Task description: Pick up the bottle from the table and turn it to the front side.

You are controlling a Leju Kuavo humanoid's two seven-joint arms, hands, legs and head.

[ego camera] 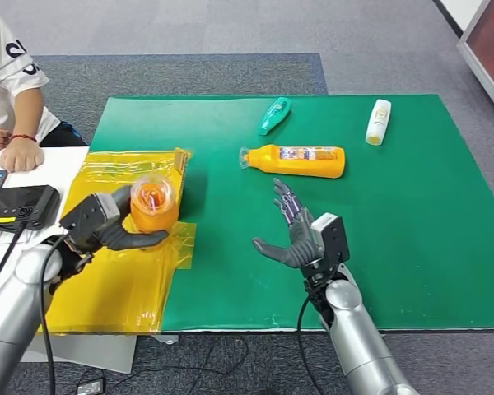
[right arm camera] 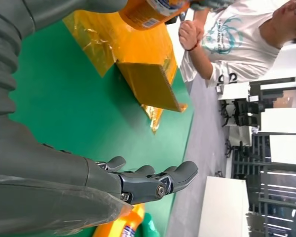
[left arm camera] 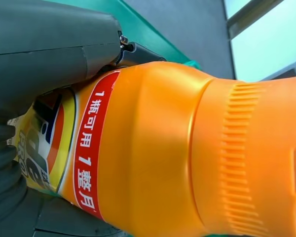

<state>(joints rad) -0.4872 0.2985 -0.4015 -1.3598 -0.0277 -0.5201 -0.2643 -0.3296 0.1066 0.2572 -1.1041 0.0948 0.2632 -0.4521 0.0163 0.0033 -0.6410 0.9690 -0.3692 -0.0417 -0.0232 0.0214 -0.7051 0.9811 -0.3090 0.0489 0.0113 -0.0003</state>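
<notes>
While the left hand (ego camera: 101,224) grips the orange bottle (ego camera: 150,206) above the yellow sheet (ego camera: 117,280), its cap end faces the head camera and the red label band shows in the left wrist view. Over the green mat (ego camera: 393,239) of the desk, the right hand (ego camera: 291,234) hovers empty, fingers spread wide. Another orange bottle (ego camera: 297,160) lies on its side beyond it.

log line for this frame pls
left hand: grips orange bottle over yellow sheet | right hand: open above green mat | second orange bottle: lying on mat
</notes>
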